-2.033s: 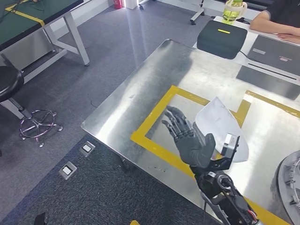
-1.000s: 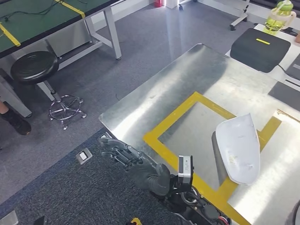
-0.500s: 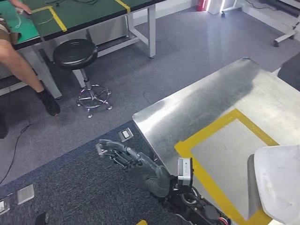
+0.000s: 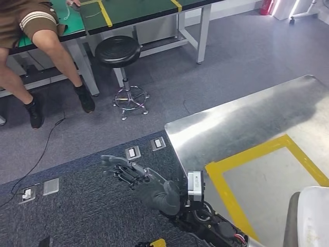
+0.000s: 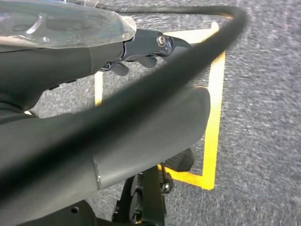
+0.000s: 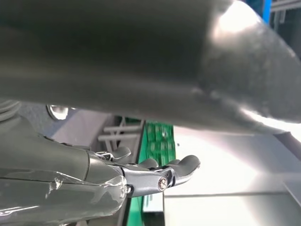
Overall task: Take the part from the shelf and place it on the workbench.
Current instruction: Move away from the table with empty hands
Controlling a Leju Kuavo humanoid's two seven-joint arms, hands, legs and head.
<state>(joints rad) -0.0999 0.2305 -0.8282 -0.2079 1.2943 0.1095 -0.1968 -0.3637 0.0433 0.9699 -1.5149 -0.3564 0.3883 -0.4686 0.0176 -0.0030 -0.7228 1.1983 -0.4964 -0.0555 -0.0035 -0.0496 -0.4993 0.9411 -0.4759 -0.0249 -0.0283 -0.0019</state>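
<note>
Head view shows the right robot hand (image 4: 149,185) spread and empty beside the steel surface (image 4: 248,123); the white part (image 4: 314,216) lies on it by the yellow tape, well in from the corner.

My right robot hand (image 4: 145,181) reaches out flat, fingers (image 4: 120,170) spread and empty; my left robot hand (image 5: 142,47) hangs with fingers loosely extended

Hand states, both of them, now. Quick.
Left hand: open, fingers apart, holding nothing.
Right hand: open, fingers stretched out over the dark carpet, holding nothing.
</note>
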